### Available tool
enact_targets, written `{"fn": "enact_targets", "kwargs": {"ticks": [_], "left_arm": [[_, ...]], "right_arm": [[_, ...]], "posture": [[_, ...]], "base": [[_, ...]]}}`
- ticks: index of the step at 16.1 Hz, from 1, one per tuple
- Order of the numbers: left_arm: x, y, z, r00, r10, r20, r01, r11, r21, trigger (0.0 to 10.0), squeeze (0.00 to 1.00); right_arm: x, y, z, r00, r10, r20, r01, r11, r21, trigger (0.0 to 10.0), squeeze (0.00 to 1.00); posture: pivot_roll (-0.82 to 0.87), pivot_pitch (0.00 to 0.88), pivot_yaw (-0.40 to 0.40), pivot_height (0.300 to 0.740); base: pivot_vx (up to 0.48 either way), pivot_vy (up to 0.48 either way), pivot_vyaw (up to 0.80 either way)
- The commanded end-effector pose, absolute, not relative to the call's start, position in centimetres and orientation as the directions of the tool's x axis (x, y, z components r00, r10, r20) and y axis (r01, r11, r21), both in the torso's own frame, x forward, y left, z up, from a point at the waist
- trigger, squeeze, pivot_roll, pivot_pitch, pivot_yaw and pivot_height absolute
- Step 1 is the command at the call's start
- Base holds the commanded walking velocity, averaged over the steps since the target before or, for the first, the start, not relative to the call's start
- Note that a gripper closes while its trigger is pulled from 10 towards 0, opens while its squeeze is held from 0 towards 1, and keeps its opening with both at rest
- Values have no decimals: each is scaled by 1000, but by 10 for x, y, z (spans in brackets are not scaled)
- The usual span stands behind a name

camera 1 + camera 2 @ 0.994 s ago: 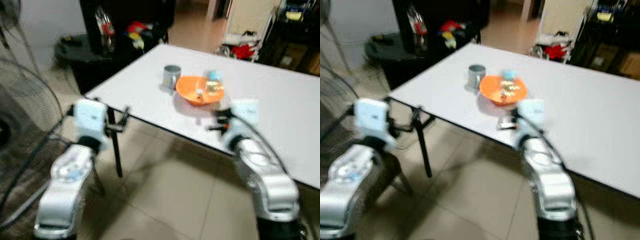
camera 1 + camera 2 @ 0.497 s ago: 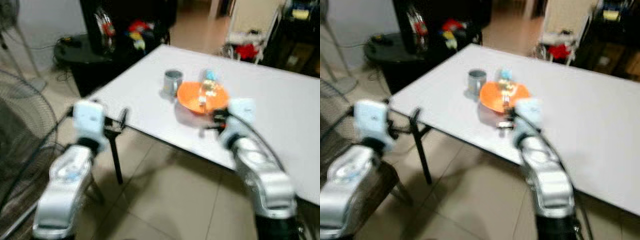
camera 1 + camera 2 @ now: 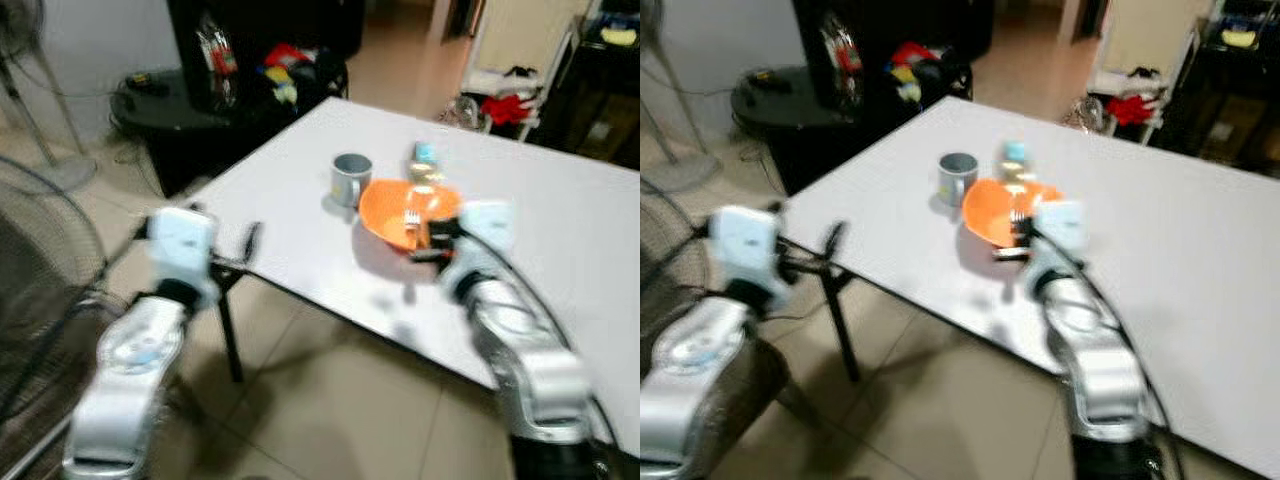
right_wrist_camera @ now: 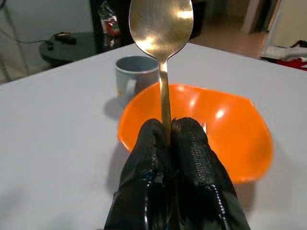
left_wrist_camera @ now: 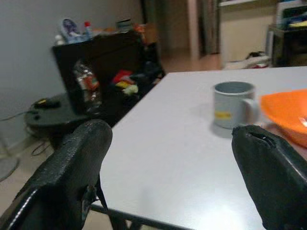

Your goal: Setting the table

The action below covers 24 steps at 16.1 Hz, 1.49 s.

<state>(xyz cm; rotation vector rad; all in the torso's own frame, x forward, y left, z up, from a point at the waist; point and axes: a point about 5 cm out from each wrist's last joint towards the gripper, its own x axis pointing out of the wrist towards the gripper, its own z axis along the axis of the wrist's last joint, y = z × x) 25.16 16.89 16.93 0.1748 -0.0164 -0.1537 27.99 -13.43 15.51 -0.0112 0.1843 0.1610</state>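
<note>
Right gripper (image 4: pixel 165 136) pinched a spoon (image 4: pixel 161 28) over the white table (image 3: pixel 560 210); left gripper (image 5: pixel 172 158) stood spread at the table's near corner.

The right fingers (image 4: pixel 194 153) were pressed together on the spoon's handle, its lower part hidden between them, its bowl standing up past the fingertips. Beyond the spoon sat an orange bowl (image 4: pixel 230 129) with a grey mug (image 4: pixel 132 76) just beside it, both on the table. In the blurred head views the gripper hung at the bowl's near rim; whether it touched could not be told. A small pale-blue smear above the orange bowl there was the end of the held spoon. The left fingers (image 5: pixel 72 163) were wide apart with nothing between them, their lower parts cut off by the frame edge. Dark furniture (image 3: pixel 260 40) with cluttered, indistinct objects stood past the table's far corner.
</note>
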Motion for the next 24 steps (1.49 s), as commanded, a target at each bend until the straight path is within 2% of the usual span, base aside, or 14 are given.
{"fn": "enact_targets", "kwargs": {"ticks": [1,9,14,15,17,20,24], "left_arm": [[253,164,174,986,-168,20,162,972,173,10000,0],[254,150,176,961,-275,21,266,946,188,10000,0],[251,148,183,938,-347,13,341,925,167,10000,0],[247,145,177,918,-394,-37,395,904,163,10000,0],[237,135,166,827,-541,-153,561,811,164,10000,0],[232,128,166,750,-626,-212,658,739,145,10000,0],[225,123,166,652,-710,-266,752,649,115,10000,0]], "right_arm": [[284,-144,159,978,127,-165,-129,992,-6,10000,0],[292,-144,167,973,103,-208,-106,994,-2,10000,0],[291,-148,161,946,43,-321,-62,997,-50,10000,0],[290,-152,154,928,19,-373,-49,996,-71,10000,0],[291,-157,143,874,-4,-486,-29,998,-60,10000,0],[297,-160,139,838,-14,-546,-36,996,-81,10000,0],[313,-159,140,828,12,-560,-62,996,-70,10000,0]], "posture": [[98,0,1,740],[107,0,-26,740],[115,0,-28,740],[113,0,-25,740],[112,0,-16,740],[113,0,-8,740],[122,0,-21,740]], "base": [[349,0,0],[341,0,0],[0,0,0],[0,0,0],[0,0,0],[0,0,0],[0,0,0]]}}
